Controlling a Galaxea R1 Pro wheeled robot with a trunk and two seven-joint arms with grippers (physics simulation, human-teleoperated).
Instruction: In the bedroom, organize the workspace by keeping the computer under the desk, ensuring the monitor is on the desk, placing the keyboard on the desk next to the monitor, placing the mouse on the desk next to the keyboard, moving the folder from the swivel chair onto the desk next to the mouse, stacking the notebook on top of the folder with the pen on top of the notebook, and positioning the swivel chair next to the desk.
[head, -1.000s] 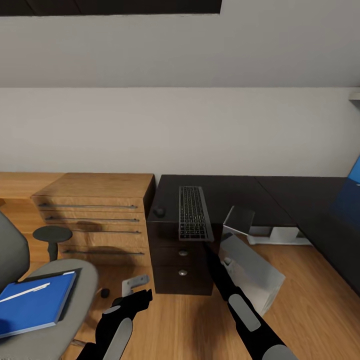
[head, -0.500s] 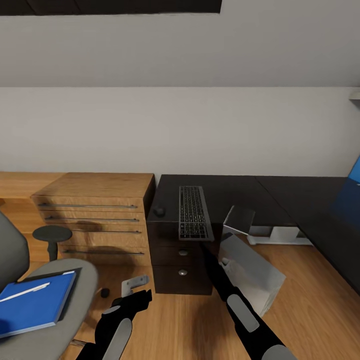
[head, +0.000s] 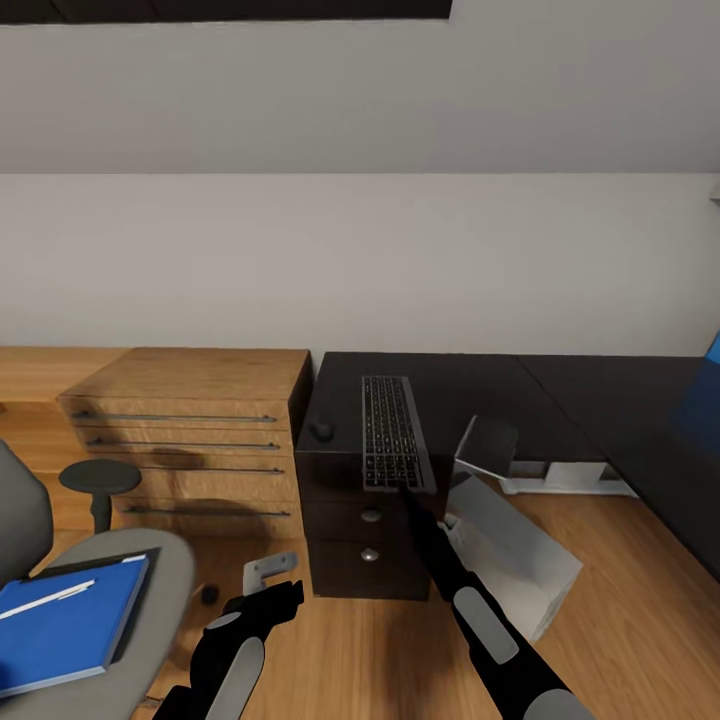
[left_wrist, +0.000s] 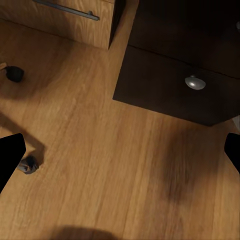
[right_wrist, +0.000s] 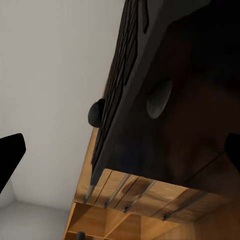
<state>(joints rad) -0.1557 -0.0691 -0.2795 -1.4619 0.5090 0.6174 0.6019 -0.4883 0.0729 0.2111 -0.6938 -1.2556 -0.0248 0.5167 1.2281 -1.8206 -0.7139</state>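
The slim keyboard (head: 393, 440) lies lengthwise on the black desk (head: 560, 390), its near end sticking out over the front edge. The small dark mouse (head: 321, 431) sits just left of it. My right gripper (head: 408, 493) is open right under that overhanging end; in the right wrist view the keyboard (right_wrist: 122, 70) and mouse (right_wrist: 96, 113) show from below. My left gripper (head: 283, 594) hangs open over the wood floor. The blue folder (head: 62, 623) lies on the grey swivel chair (head: 160, 570) at lower left. The pale computer (head: 515, 555) rests tilted on the floor. The monitor is almost out of view.
A dark drawer cabinet (head: 365, 545) stands under the desk end, its knob (left_wrist: 195, 82) close ahead of my left gripper. Low light-wood cabinets (head: 190, 430) run along the wall to the left. A chair castor (left_wrist: 28, 164) and black armrest (head: 98, 477) are nearby.
The whole picture has shifted a little, so the camera has moved slightly closer. Both arms hold their poses, and the keyboard and mouse stay where they were.
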